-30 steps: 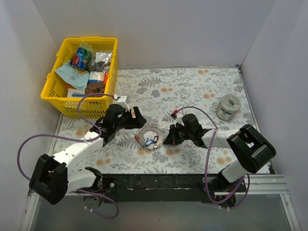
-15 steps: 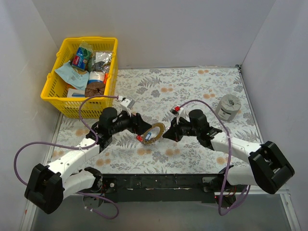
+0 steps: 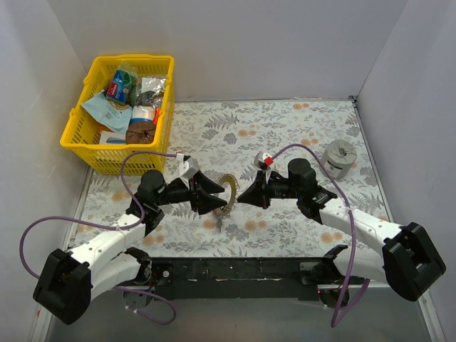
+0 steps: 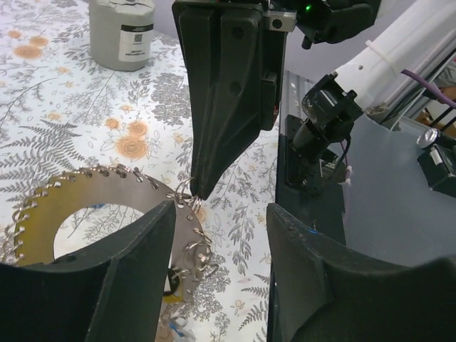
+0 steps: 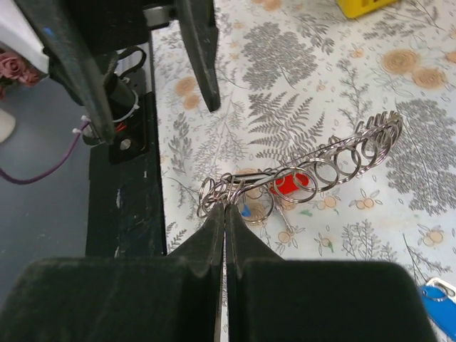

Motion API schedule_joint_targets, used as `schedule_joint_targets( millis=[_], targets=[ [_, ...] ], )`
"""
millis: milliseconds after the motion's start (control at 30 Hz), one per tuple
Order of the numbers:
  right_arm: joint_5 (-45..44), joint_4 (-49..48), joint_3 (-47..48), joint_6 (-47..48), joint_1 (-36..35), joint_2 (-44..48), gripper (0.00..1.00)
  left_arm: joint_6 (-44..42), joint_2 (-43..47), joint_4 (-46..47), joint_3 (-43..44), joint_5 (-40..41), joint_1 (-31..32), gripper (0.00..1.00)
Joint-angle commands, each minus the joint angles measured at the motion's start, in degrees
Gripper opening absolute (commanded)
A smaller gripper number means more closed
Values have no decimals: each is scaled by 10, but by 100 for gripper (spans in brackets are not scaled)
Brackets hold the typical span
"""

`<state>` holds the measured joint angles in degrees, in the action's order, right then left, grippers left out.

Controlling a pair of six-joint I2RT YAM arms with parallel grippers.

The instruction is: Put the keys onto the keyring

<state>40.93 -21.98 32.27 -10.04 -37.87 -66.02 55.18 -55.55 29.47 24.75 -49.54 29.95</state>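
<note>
We are observing the keyring (image 4: pixel 78 187) at the middle of the table (image 3: pixel 285 128), tilted up on edge between the two claws. The right claw (image 5: pixel 225 206) is fully closed and is pinching one of the small wire loops on the rim of the keyring, carrying it by that point. The left claw (image 3: pixel 212 199) is standing partly open just left of the keyring. The rim is lying close to one of its fingers, and we are seeing no grip on anything. The keys (image 5: pixel 288 184) are hanging among the loops near the right claw's hold, one with a red head and a blue one beside it. We are unable to tell whether they are threaded on or only lying against the rim.

We are judging the keyring to be light, thin and stiff, with smooth metal that is likely to slip or pivot in a single-point pinch. We are recommending a second grip across the flat band on the left side, clear of the loops, to stop rotation. The keys are tiny and light and are likely to swing, so we are advising a pinch on the plastic head, not the blade
</note>
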Motion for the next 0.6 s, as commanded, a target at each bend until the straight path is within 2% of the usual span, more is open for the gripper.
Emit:
schedule_joint_targets(
  millis=[0,233,567],
  targets=[
    [83,-57,43,20,2,12,1,-3,-17,46,9,-64,-1,51],
    [143,-37,57,55,2,19,1,-22,-40,49,21,-93,-1,48],
    [171,20,82,99,3,10,1,-69,-31,61,21,-165,0,49]
  ],
)
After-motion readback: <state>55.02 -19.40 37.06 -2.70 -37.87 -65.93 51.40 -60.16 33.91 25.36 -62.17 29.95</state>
